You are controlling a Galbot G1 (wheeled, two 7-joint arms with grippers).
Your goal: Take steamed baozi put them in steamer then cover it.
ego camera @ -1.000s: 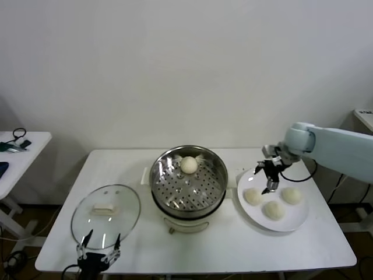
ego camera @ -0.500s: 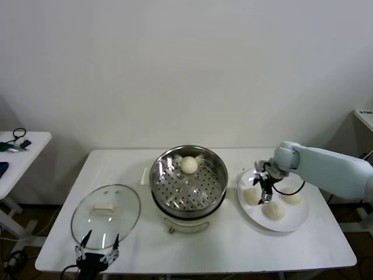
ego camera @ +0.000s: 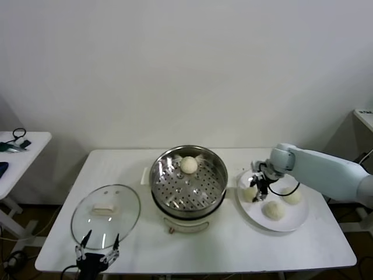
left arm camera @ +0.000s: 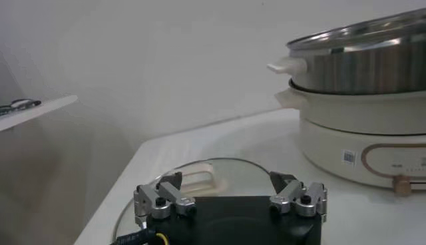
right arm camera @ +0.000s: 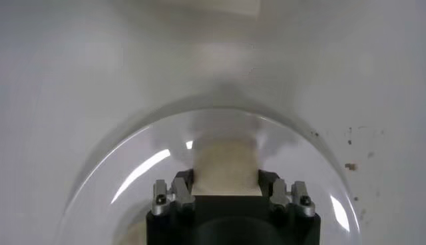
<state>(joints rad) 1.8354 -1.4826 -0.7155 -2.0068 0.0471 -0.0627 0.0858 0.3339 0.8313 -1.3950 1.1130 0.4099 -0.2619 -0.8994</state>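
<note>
Right gripper closes on a steamed baozi at the left side of the white plate, its fingers still open at the bun's two sides. Two more buns sit on the plate beside it. A fourth bun lies at the back of the steamer, mid-table. At the table's front left, the cover rests flat, and the idle left gripper hangs spread wide over its near rim.
</note>
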